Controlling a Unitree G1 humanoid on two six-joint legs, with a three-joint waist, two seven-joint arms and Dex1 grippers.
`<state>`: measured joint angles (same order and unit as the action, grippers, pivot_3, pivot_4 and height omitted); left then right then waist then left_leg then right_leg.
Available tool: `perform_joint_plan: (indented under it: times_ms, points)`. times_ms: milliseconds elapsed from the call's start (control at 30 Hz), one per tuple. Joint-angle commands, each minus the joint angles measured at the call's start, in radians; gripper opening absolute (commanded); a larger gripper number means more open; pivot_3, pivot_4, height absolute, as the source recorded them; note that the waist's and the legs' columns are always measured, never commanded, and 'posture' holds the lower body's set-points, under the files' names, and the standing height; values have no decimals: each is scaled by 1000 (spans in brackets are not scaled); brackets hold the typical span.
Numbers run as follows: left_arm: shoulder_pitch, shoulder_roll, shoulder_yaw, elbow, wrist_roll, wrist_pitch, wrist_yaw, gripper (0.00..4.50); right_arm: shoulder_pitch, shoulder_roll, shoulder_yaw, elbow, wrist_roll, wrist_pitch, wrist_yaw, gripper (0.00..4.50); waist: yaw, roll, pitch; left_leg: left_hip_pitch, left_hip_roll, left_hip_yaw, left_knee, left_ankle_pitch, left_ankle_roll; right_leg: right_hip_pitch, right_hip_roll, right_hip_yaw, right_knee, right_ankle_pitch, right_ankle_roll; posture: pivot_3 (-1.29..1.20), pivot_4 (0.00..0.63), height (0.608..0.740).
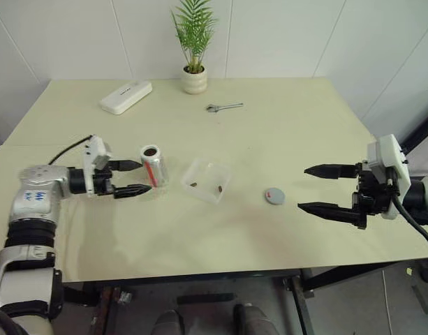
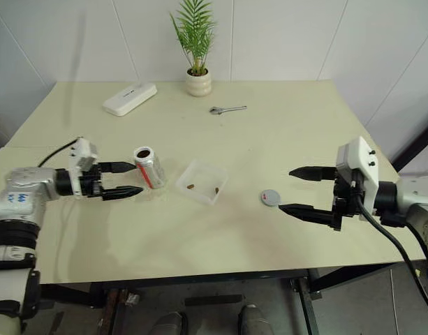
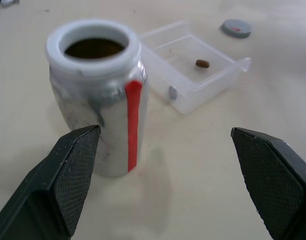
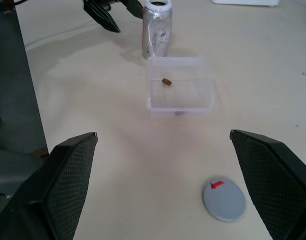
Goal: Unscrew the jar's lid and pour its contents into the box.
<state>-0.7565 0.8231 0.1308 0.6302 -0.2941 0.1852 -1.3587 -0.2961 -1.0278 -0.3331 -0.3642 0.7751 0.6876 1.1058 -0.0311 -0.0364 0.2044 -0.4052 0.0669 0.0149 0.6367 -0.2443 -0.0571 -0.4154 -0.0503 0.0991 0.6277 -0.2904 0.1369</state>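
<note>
Jar [image 1: 153, 165] upright on table [image 1: 283, 132], uncapped, just off left claw [image 1: 132, 177], spread empty. Box [image 1: 207, 181] beside jar, brown bits [image 1: 218, 189] inside. Lid [image 1: 274, 196] near right claw [image 1: 315, 188], likewise spread.

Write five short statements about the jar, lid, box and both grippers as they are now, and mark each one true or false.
1. The jar stands upright with its mouth uncovered. True.
2. The lid sits on the jar. False: it lies flat on the table, beside the box.
3. The left gripper is clamped on the jar. False: its fingers are open, next to the jar.
4. Small brown bits lie inside the box. True.
5. The right gripper holds the lid. False: it is open and empty.
</note>
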Motion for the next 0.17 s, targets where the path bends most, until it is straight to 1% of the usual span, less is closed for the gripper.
perform_joint_plan:
  times_ms: [33,100,167]
  points:
    - [-21,28,71,28,-75,-94,-117,4477,21,-31,-63,-34,24,5,17,4500,1,0,0,0,0,0,0,0,0,0,0,0,0,0,0,0,150,740]
    - [-49,52,87,137,-50,-164,-120,4477,36,-33,-67,-31,7,-10,25,4500,2,0,0,0,0,0,-1,0,0,0,0,0,-1,-1,-2,0,150,740]
    - [-52,84,93,193,-44,-211,-171,4477,29,-30,-71,-31,6,-15,17,4500,2,0,0,0,0,0,-1,0,0,0,0,0,-1,-3,-5,0,150,740]
